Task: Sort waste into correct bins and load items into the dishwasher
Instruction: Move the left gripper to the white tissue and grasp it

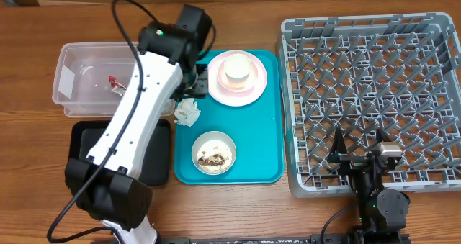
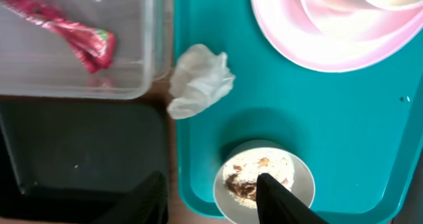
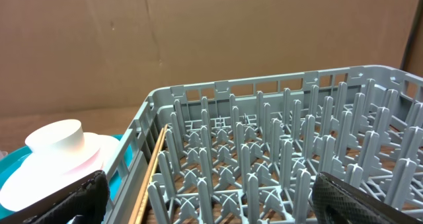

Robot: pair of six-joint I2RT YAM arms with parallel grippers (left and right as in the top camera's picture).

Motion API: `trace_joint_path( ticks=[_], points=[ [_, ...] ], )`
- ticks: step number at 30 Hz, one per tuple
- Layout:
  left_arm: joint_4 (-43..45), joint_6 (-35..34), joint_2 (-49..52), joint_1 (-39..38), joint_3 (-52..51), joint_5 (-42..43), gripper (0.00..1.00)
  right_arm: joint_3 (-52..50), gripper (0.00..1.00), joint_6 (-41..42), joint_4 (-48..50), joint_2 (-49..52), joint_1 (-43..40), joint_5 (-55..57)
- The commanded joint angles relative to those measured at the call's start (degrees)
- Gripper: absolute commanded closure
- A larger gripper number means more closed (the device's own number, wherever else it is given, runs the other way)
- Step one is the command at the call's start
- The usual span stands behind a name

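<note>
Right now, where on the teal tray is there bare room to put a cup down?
Bare: the right strip of the tray, along the rack, and the middle patch between plate and bowl. Crowded: the top left corner, where the napkin and plate lie close and the left hand hovers.

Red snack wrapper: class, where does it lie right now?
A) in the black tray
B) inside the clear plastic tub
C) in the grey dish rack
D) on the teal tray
B: the red snack wrapper lies on the floor of the clear tub, seen through its transparent walls in both the overhead and left wrist views.
</note>
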Motion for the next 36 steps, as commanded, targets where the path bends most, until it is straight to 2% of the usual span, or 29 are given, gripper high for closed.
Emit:
trace_joint_path(
  ticks=[1, 12, 18, 32, 36],
  points=[
    [1.8, 3.5, -1.2, -1.6, -3.2, 0.2, 0.55, -0.6, 0.00, 0.3, 0.3, -0.7, -0.2, 0.3],
    [10.1, 8.4, -1.1, -1.9, -13.5, -0.4, 0.56, -0.6, 0.00, 0.3, 0.3, -0.7, -0.2, 0.3],
    [15.7, 13.9, -1.1, -1.9, -18.7, -1.4, 0.44, -0.6, 0.00, 0.3, 0.3, -0.7, -0.2, 0.3],
    [21.7, 14.0, -1.1, -1.9, -23.8, -7.1, 0.46, -0.6, 0.00, 0.3, 0.3, -0.7, -0.2, 0.3],
    [26.4, 14.6, -1.1, -1.7, -27.8, -8.4, 0.46, -0.6, 0.00, 0.3, 0.3, -0.7, -0.2, 0.3]
  ],
)
